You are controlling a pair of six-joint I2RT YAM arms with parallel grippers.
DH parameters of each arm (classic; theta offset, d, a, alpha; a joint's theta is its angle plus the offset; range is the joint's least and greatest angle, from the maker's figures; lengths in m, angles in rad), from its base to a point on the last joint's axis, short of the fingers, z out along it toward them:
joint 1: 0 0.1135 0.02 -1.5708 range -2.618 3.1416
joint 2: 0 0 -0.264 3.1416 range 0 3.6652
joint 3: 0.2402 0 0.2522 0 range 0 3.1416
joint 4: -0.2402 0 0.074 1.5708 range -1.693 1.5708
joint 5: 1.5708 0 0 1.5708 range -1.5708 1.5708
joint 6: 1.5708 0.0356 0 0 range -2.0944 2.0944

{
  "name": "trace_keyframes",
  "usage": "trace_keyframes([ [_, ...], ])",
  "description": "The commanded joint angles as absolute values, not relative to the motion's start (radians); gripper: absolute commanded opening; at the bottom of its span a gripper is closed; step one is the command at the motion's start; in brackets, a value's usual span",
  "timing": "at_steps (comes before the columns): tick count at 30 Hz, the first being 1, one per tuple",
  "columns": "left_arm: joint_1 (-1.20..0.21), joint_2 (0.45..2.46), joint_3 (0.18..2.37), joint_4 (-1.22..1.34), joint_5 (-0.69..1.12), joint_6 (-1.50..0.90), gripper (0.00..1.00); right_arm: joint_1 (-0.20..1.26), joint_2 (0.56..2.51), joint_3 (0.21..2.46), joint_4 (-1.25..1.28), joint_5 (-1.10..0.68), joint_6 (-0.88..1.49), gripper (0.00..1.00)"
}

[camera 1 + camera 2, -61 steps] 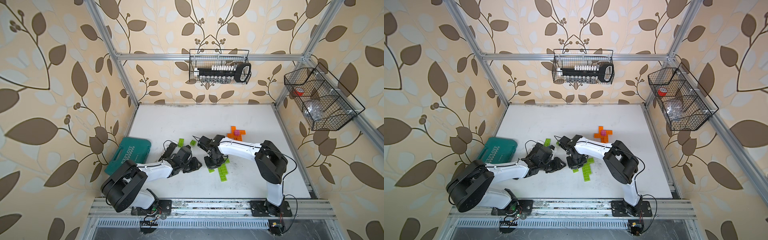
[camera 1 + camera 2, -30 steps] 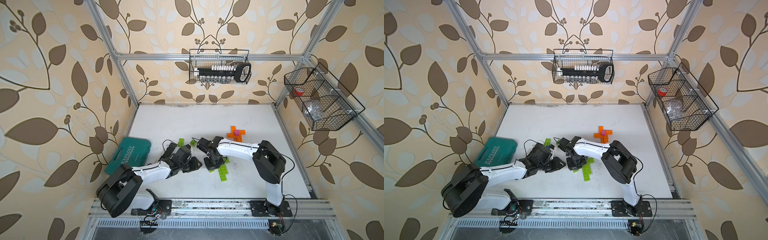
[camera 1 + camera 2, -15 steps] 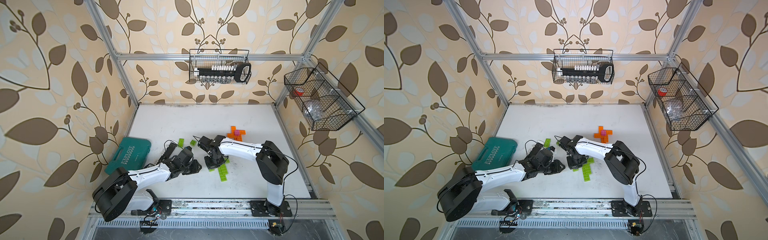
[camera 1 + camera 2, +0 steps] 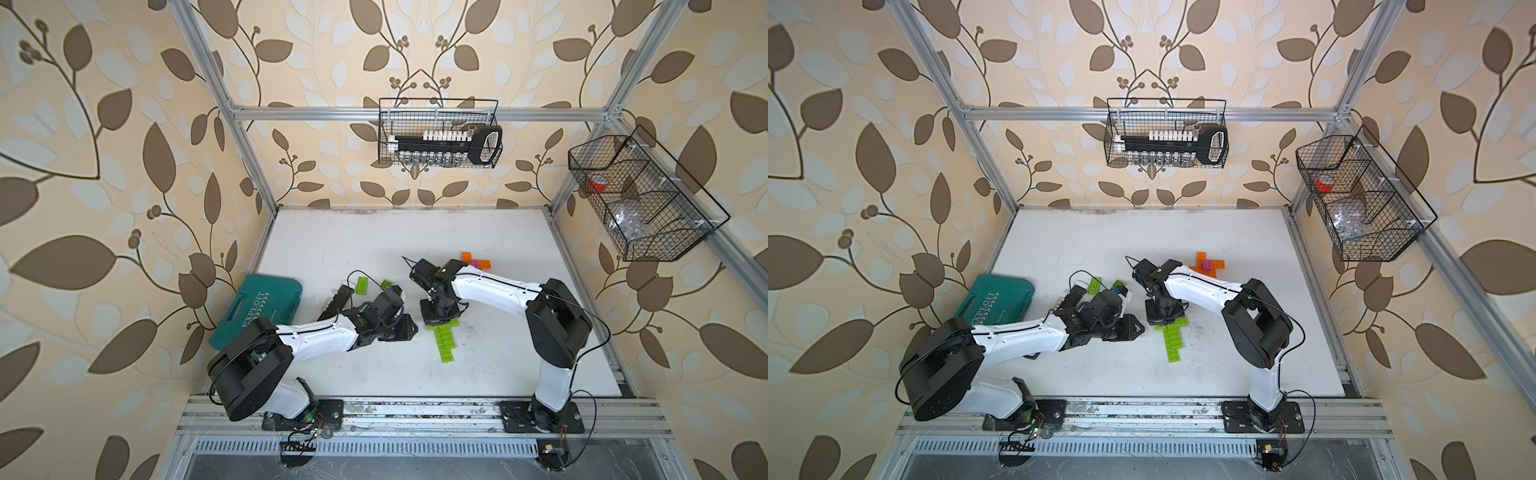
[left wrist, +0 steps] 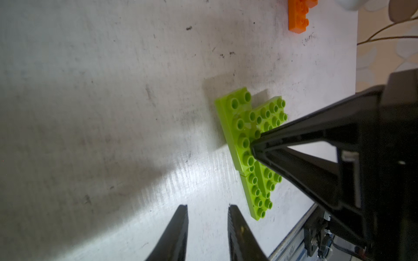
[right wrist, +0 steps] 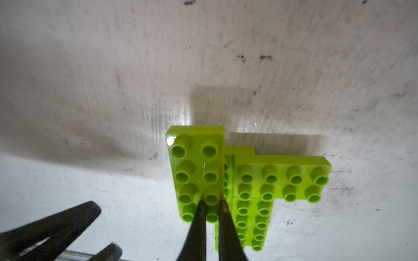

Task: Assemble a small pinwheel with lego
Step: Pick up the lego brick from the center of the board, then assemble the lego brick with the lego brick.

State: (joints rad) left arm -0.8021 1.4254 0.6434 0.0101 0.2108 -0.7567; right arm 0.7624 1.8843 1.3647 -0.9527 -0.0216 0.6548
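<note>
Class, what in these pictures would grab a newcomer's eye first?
The lime-green lego cluster at the middle of the white table, with the right gripper pressing its shut tips onto the top brick. Farther back lies an orange lego cross topped by a pink brick; a teal case sits at the table's left edge.

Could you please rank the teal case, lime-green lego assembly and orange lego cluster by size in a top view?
Largest to smallest:
teal case
lime-green lego assembly, partly hidden by the right gripper
orange lego cluster
</note>
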Motion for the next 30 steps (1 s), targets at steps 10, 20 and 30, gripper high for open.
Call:
trace_keyframes([
  [10,-0.839,1.465,0.714,-0.044,0.161,-0.695,0.32,0.742,1.917,1.343,-0.95,-0.015,0.655,0.08],
  [20,-0.841,1.471,0.715,-0.048,0.155,-0.695,0.32,0.738,1.937,1.323,-0.936,-0.016,0.653,0.08],
  [30,-0.841,1.461,0.71,-0.058,0.146,-0.695,0.32,0.736,1.977,1.306,-0.92,0.008,0.652,0.08],
])
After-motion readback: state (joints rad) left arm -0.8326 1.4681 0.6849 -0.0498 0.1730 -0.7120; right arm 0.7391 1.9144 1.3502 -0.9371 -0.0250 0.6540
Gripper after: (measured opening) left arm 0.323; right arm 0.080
